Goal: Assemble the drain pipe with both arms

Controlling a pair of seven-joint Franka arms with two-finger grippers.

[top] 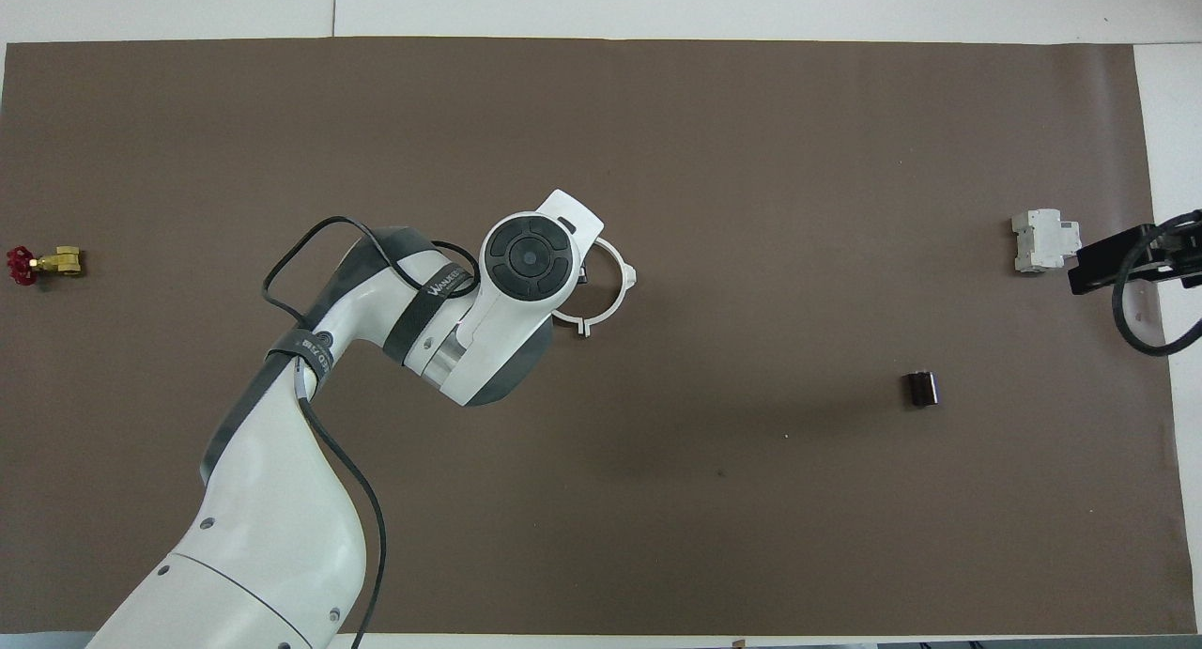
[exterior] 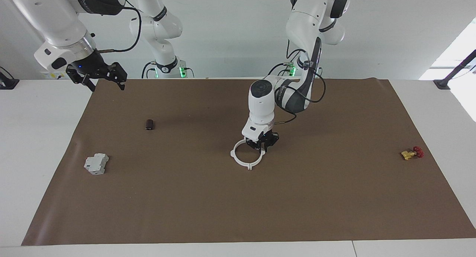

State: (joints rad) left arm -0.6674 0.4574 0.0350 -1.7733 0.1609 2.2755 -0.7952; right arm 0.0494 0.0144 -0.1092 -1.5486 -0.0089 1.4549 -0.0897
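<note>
Gripping the drain pipe (exterior: 243,157) near the middle of the brown mat (exterior: 238,197), with the left gripper (exterior: 262,145) down on the ring's edge toward the left arm's end, fingers pinched onto the thin white rim. Looks flat on the mat, though hard to say for sure. Hanging wide-fingered over the mat's corner at the right arm's end, the right gripper (exterior: 97,77), waiting, holding nothing. Risky from here: pinching such a thin flat rim could let it twist or slip out, and pulling on one arc might pop the two halves apart at the small end tabs. Smooth, slim white plastic, a neat hoop with little nubs, against matte paper-like mat. Elsewhere, a grey boxy block (exterior: 96,164), a small dark cylinder (exterior: 149,124), a brass-yellow valve with red handle (exterior: 412,153), all well apart from the ring.
</note>
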